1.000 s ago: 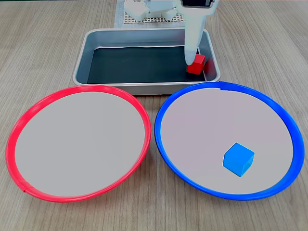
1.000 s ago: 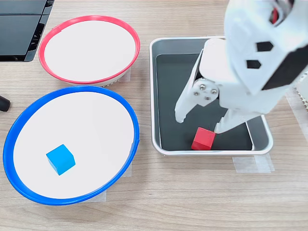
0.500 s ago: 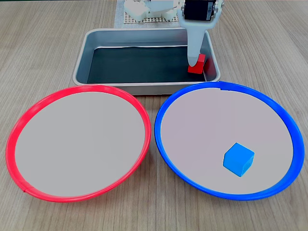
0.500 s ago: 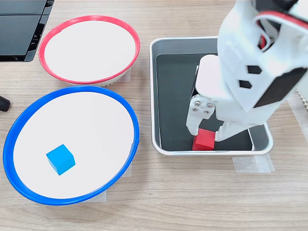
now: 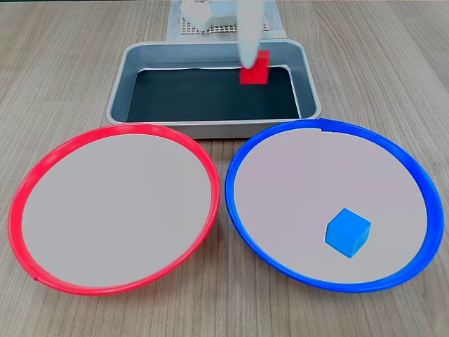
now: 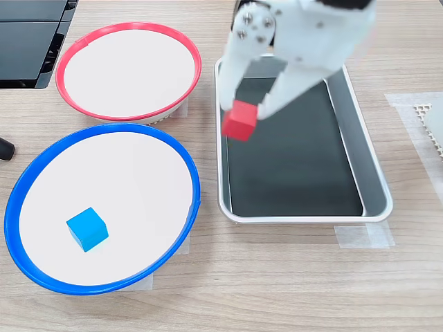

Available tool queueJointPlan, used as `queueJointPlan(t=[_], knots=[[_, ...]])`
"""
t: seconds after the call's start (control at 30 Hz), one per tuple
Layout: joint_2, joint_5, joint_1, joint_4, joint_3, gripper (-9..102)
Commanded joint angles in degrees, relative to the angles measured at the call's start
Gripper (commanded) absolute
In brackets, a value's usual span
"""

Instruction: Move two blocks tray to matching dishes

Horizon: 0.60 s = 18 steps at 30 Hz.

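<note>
My white gripper [image 6: 243, 117] is shut on the red block [image 6: 239, 120], holding it in the air above the silver tray [image 6: 377, 176]. In a fixed view the red block [image 5: 255, 68] hangs over the tray [image 5: 119, 91] beside one pale finger [image 5: 248, 38], and the arm is blurred. The blue block [image 5: 347, 232] lies in the blue-rimmed dish [image 5: 242, 151], also seen as the blue block [image 6: 87, 229] in the blue-rimmed dish [image 6: 187, 166]. The red-rimmed dish [image 5: 42, 161] holds nothing, as does the red-rimmed dish [image 6: 69, 55].
A white perforated mat [image 5: 184, 28] lies behind the tray. A dark flat object [image 6: 28, 41] sits at the top left beside the red-rimmed dish. Clear tape [image 6: 363, 236] fixes the tray to the wooden table.
The gripper closed on the red block in the tray's corner, lifted it and carried it up along the tray toward the dishes' side. The blue block stayed put.
</note>
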Motion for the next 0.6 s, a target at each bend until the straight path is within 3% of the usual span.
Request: queueJointPlan(t=[0.0,0.1,0.27,0.37,0.43,0.5,0.57], knots=[[-0.97,-17.31,7.29,-11.95,-3.60,0],[-8.70,-29.27,10.81,-25.14,-6.94,0],[-25.84,-51.68,12.57,-34.80,-16.61,2],[-30.59,-66.53,13.62,-36.91,-16.44,23],[-30.67,-71.37,13.89,-36.83,-15.03,30],[-29.36,-73.56,13.97,-36.30,-13.36,30],[-24.08,-71.28,13.36,-36.91,-9.49,6]])
